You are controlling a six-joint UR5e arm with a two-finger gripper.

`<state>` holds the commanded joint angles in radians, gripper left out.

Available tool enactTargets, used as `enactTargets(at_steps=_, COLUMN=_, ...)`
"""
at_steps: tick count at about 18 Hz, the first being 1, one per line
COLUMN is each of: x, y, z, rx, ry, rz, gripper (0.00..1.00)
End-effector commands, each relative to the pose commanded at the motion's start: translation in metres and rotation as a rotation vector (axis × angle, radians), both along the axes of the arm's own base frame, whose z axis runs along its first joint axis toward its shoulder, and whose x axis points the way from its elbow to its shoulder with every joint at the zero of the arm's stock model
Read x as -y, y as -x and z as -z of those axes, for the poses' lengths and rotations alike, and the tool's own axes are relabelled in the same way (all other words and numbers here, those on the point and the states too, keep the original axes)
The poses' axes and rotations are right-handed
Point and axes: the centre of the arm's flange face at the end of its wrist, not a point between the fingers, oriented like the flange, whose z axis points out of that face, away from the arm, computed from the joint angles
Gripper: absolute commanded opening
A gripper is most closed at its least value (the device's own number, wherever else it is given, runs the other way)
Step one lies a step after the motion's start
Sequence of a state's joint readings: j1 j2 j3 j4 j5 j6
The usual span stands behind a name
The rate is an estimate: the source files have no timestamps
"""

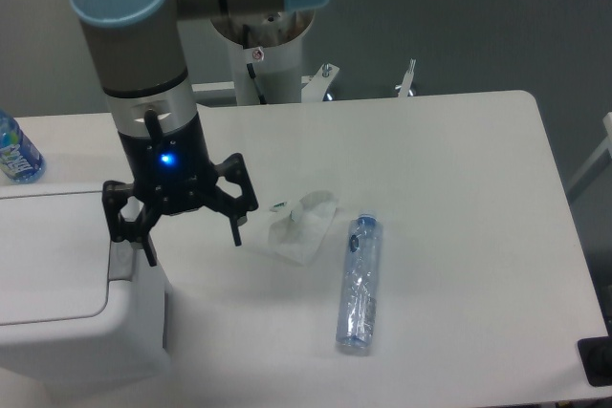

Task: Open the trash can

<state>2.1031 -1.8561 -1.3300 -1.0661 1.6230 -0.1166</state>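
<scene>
We see a white table (449,140) filling most of the view. At its 8 o'clock edge sits the trash can (67,303), a large boxy white bin with its flat lid down and a grey push tab (120,258) on its right side. Above the tab hangs the robot arm (134,74), pointing down, a blue light glowing on its wrist. Its gripper (194,242) is spread wide and holds nothing; one fingertip is just over the tab, the other over bare table. Toward 5 o'clock from the centre lies a clear plastic bottle (360,282) on its side. Just beside it, near the centre, we see a crumpled white tissue (302,228). At 9 o'clock, a second bottle (16,152) shows at the frame edge.
</scene>
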Motion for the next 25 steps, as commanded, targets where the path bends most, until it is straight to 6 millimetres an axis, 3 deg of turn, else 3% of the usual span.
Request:
enactTargets(at_steps=11, x=-0.004, y=-0.017, z=0.01, rx=0.01, ry=0.017, rz=0.021, gripper=1.0)
enactTargets(at_steps=25, x=-0.006, y=-0.023, z=0.014, rx=0.023, ry=0.017, rz=0.012, gripper=1.0)
